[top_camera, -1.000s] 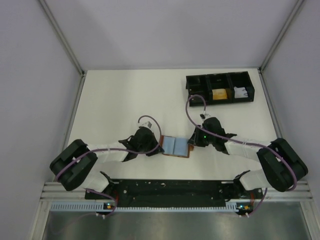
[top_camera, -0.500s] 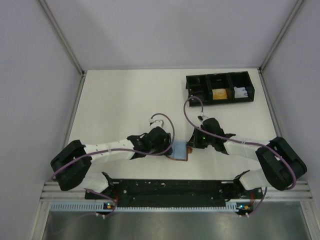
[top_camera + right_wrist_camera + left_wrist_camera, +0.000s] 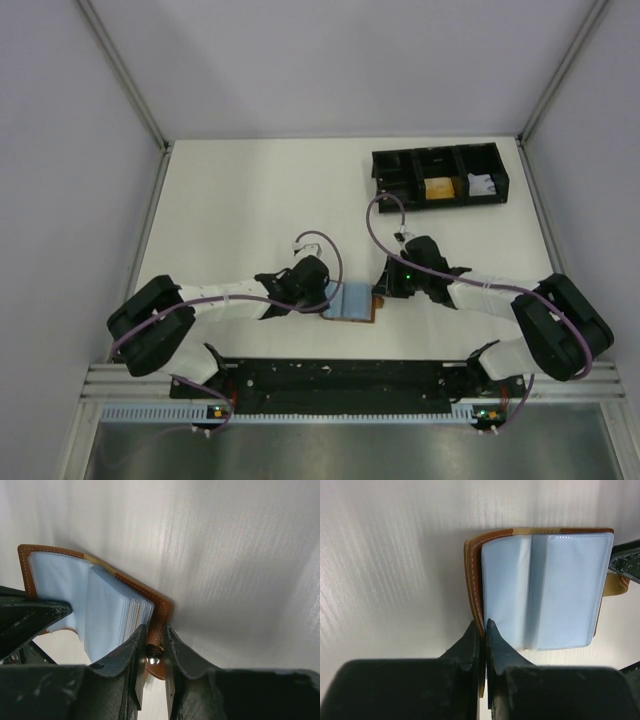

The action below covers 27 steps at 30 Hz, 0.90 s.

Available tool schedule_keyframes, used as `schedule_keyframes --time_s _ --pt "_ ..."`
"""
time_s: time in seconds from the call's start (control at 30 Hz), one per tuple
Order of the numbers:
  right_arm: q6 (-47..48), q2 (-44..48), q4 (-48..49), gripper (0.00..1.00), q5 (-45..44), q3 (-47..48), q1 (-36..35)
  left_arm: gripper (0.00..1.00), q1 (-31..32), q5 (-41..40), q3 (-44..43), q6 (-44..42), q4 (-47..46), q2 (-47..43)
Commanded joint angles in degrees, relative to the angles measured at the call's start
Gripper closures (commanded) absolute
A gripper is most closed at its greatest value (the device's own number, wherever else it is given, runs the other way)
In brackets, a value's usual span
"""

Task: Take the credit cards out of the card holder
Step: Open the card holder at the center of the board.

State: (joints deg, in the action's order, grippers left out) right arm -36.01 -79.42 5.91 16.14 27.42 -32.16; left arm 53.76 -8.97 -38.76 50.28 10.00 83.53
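Note:
The card holder (image 3: pixel 353 301) lies open on the white table between my two grippers, brown leather outside and pale blue plastic sleeves (image 3: pixel 545 590) inside. My left gripper (image 3: pixel 481 625) is shut on the thin brown left edge of the card holder (image 3: pixel 473 570). My right gripper (image 3: pixel 154 630) is shut on the closure tab (image 3: pixel 156 652) with its metal snap, at the holder's right side. In the top view the left gripper (image 3: pixel 328 301) and right gripper (image 3: pixel 381 293) flank the holder. No credit cards can be made out; the sleeves look plain blue.
A black three-compartment tray (image 3: pixel 395 170) stands at the back right, with a yellow item (image 3: pixel 437 190) and a white item (image 3: pixel 481 185) inside. Grey walls enclose the table on three sides. The arms' base rail (image 3: pixel 340 380) runs along the near edge.
My left gripper turned a little and is shut on the card holder's left edge. The right gripper kept its hold on the tab.

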Motion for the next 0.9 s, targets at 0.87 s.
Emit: schedule_keyframes --time_s 0.87 --pt "-0.8 17.3 -11.6 0.60 5.8 5.9 -0.6 1.00 -3.0 4.1 4.6 3.1 -6.5 -1.3"
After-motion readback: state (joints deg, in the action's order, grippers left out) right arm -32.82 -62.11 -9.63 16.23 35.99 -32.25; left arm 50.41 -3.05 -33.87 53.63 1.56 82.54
